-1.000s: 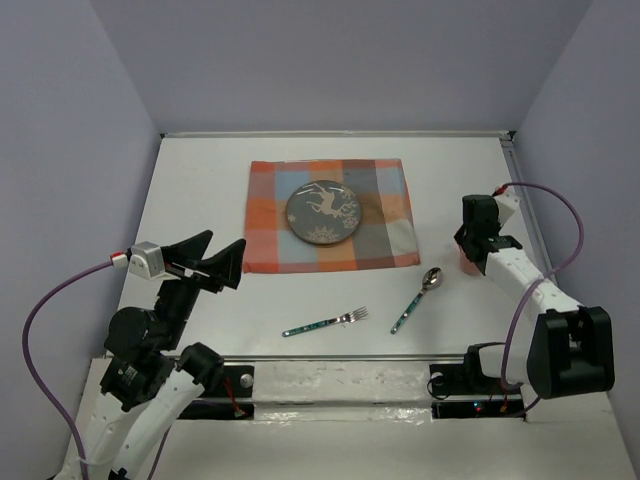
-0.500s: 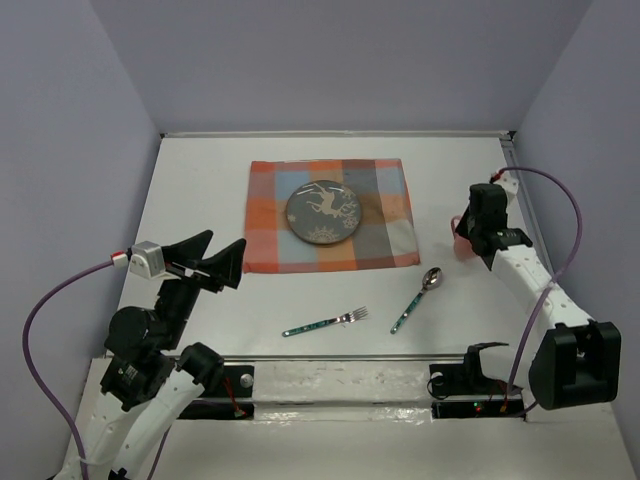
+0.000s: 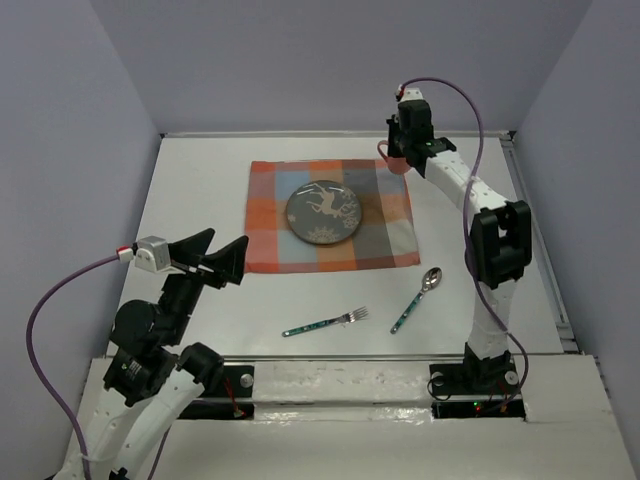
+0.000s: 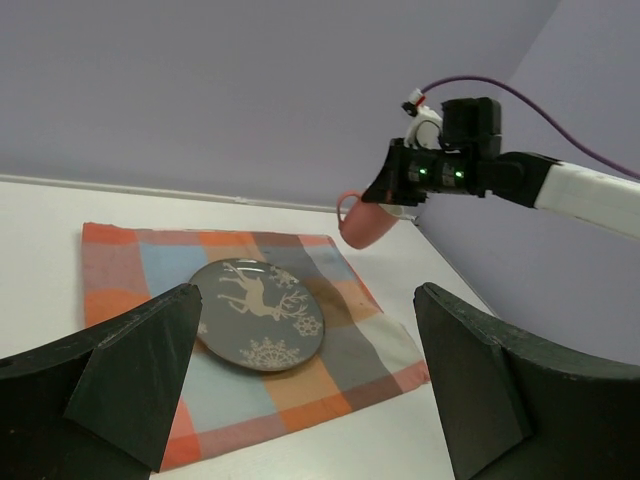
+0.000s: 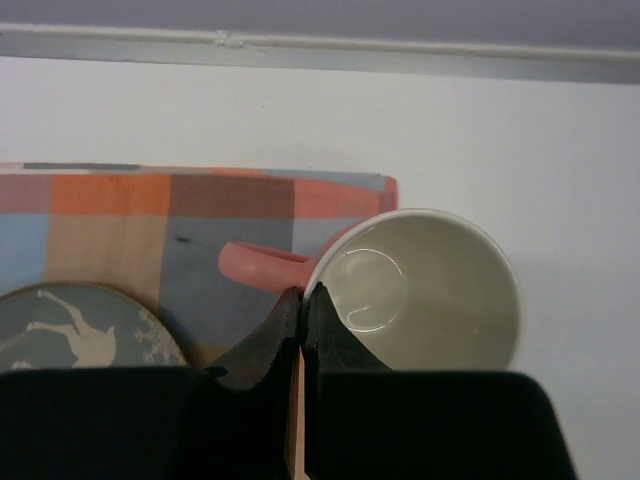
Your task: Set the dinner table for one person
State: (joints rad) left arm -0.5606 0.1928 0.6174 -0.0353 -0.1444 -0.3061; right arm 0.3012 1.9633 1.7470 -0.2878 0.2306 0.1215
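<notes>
Two fingers of the right gripper (image 5: 302,296) are pinching the rim of a pink mug (image 5: 420,290) beside its handle, holding it up over the far right corner of an orange-and-grey plaid placemat (image 3: 270,200), while the left gripper (image 4: 305,300) is hanging spread wide at the near left, gripping nothing. A dark plate (image 3: 323,212) printed with a white reindeer and snowflakes is lying on the placemat. The matte white surface (image 3: 200,180) is stretching beneath everything, carrying a fork (image 3: 325,322) and a spoon (image 3: 417,300) near its front edge.

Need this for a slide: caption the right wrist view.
Right gripper holds pink mug by its rim above plaid placemat corner, plate nearby.
</notes>
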